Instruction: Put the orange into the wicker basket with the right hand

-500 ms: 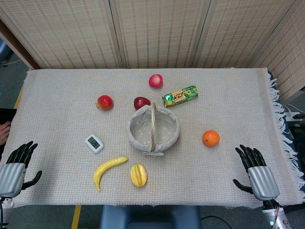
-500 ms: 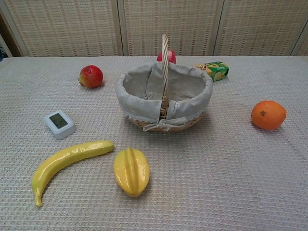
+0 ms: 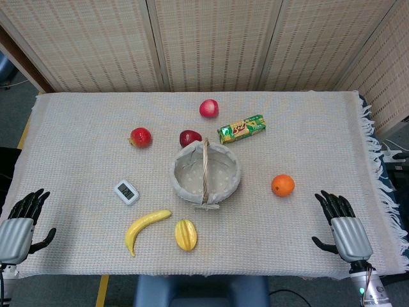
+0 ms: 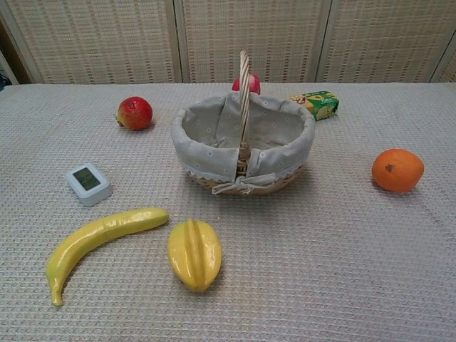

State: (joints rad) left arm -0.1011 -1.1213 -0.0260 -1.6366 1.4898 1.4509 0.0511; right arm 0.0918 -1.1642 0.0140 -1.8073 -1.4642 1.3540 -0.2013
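Observation:
The orange [image 3: 282, 185] [image 4: 397, 170] lies on the cloth to the right of the wicker basket [image 3: 205, 173] [image 4: 242, 146], which has a pale fabric lining, an upright handle and nothing inside. My right hand [image 3: 342, 224] hovers open near the table's front right edge, well short of the orange, fingers spread and pointing away from me. My left hand [image 3: 22, 220] hovers open at the front left edge. Neither hand shows in the chest view.
Around the basket lie a banana [image 3: 145, 228], a yellow starfruit [image 3: 185, 234], a small white timer [image 3: 126, 192], a red apple [image 3: 140, 137], a dark red fruit [image 3: 190, 137], a pink peach [image 3: 208, 108] and a green snack pack [image 3: 241, 128].
My right hand has shifted slightly forward and up in the head view. Everything else stays put.

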